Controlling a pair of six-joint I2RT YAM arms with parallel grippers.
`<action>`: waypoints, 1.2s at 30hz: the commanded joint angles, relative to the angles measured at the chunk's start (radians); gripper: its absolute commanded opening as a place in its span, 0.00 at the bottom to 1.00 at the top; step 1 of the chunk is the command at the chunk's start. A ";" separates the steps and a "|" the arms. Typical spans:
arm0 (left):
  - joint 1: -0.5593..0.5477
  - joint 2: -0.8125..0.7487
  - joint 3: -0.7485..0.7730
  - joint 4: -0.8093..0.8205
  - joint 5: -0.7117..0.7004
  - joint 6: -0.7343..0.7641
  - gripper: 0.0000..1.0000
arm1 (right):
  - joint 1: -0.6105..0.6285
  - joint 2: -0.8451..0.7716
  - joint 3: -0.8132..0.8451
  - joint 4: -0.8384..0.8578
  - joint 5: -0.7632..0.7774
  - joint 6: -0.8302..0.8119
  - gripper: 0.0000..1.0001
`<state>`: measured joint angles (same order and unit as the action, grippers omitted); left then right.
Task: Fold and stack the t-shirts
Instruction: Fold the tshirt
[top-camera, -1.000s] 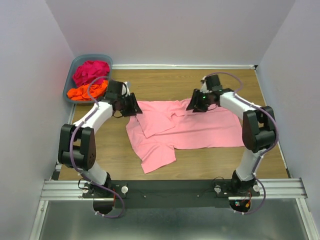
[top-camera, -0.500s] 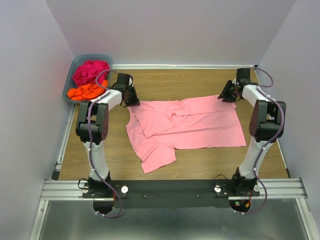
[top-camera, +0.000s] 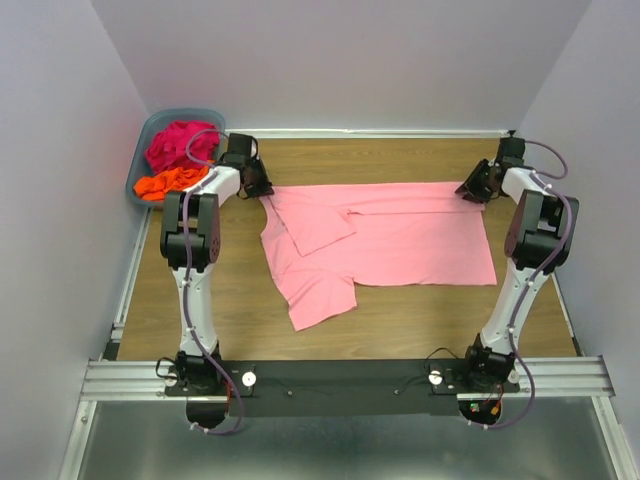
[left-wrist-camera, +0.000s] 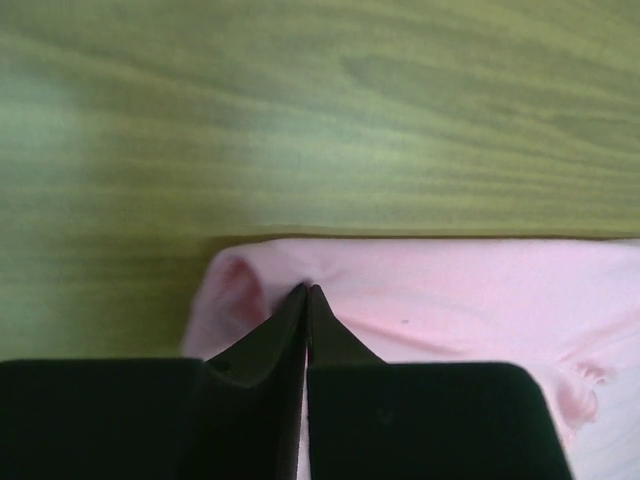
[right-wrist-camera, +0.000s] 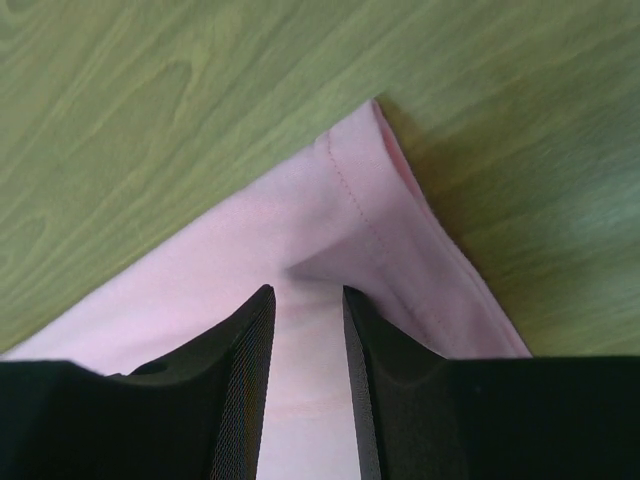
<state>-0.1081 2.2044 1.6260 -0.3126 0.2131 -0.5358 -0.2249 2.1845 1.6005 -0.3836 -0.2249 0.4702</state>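
Note:
The light pink t-shirt (top-camera: 400, 240) lies spread wide across the wooden table, with a flap folded over near its left side. My left gripper (top-camera: 260, 187) is at its far left corner. In the left wrist view that gripper (left-wrist-camera: 306, 290) is shut on a pinch of the pink cloth (left-wrist-camera: 450, 290). My right gripper (top-camera: 469, 190) is at the far right corner. In the right wrist view its jaws (right-wrist-camera: 305, 292) stand slightly apart over the pink hem (right-wrist-camera: 330, 200), which lies flat between them. The magenta t-shirt (top-camera: 180, 140) and the orange t-shirt (top-camera: 165, 183) lie crumpled in the basket.
The grey-blue plastic basket (top-camera: 186, 113) stands at the far left corner of the table, close to the left arm. White walls enclose the table at the back and both sides. A black rail (top-camera: 340, 375) runs along the near edge.
Both grippers moved outward and toward the back, pulling the pink shirt's far edge straight and wider. The shirt now lies flatter. The right jaws now show a gap.

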 joint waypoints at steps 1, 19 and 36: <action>0.019 0.087 0.119 -0.057 0.002 0.005 0.10 | -0.031 0.107 0.042 -0.028 0.062 -0.018 0.43; -0.051 -0.475 -0.286 -0.058 -0.102 0.034 0.75 | -0.025 -0.504 -0.314 -0.136 0.114 -0.088 0.78; -0.297 -0.721 -0.738 -0.197 -0.304 -0.041 0.68 | -0.016 -0.922 -0.651 -0.290 0.346 -0.087 0.83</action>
<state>-0.3851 1.4750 0.9062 -0.4988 -0.0124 -0.5507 -0.2432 1.2541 0.9485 -0.6415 0.0601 0.3904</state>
